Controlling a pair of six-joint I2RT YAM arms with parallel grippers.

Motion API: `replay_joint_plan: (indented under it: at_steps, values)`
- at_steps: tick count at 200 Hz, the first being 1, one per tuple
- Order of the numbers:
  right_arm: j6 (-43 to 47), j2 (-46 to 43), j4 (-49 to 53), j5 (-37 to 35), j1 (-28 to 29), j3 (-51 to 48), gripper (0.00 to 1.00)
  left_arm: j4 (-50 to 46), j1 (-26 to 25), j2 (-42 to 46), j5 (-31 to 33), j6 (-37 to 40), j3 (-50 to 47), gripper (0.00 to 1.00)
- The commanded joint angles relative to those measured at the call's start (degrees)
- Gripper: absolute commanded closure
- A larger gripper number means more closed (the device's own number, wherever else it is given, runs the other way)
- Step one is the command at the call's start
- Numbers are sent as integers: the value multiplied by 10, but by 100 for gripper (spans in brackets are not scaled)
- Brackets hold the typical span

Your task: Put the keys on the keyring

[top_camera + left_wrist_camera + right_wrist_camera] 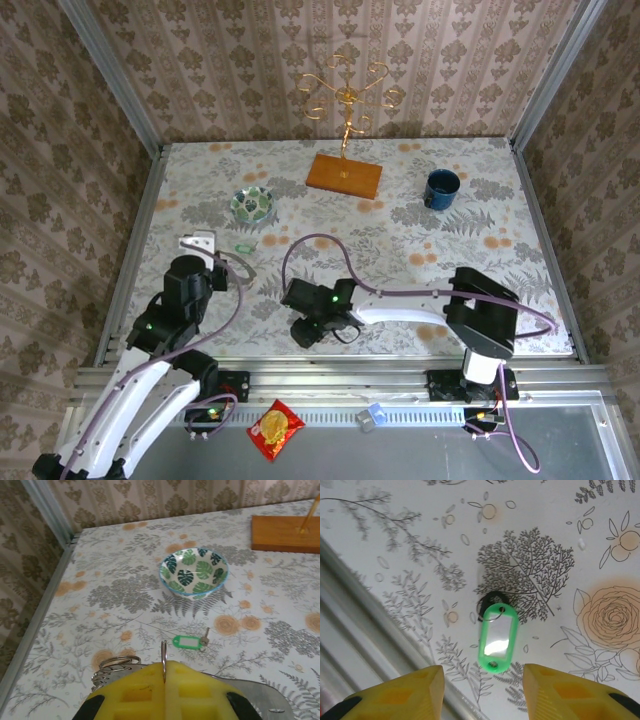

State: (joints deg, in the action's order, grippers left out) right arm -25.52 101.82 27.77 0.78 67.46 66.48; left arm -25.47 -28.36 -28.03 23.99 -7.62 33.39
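Pinches the keyring [163, 653] edge-on in the left gripper [164, 672], with yellow pads pressed together on the thin wire and further loops bunched just left of them. Holds it well above the floral table [100, 595], near a green-tagged key [190, 641] lying flat between gripper and leaf-patterned bowl [194, 572]. Hangs the right gripper [482, 692] half open, gripping nothing, straight above a second green-tagged key [496, 637] lying close to the metal edge rail [350, 625].

Could easily close on the plastic tag alone and leave the small split ring flat on the table, out of the hoop's reach. Might also nudge that key towards the rail on a skewed descent. Risks twisting the wire out of the left pads, given so narrow a pinch.

Reaches the right arm [400, 315] leftwards along the near edge, wrist pointed down. Extends the left arm [150, 370] forward, wrist tilted towards the bowl.
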Motion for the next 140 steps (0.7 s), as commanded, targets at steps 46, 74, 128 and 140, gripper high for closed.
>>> replay_joint_plan:
  at_steps: [46, 74, 128, 140]
  values:
    - [4, 82, 83, -57, 12, 78, 46, -20, 5, 58, 115, -25, 5, 100]
    - [7, 108, 106, -70, 17, 104, 48, -21, 6, 63, 123, -23, 7, 100]
    - [-5, 128, 133, -112, 16, 124, 52, -13, 5, 60, 111, -14, 4, 100]
    - [-9, 123, 135, -126, 16, 119, 53, -10, 6, 56, 103, -9, 6, 100]
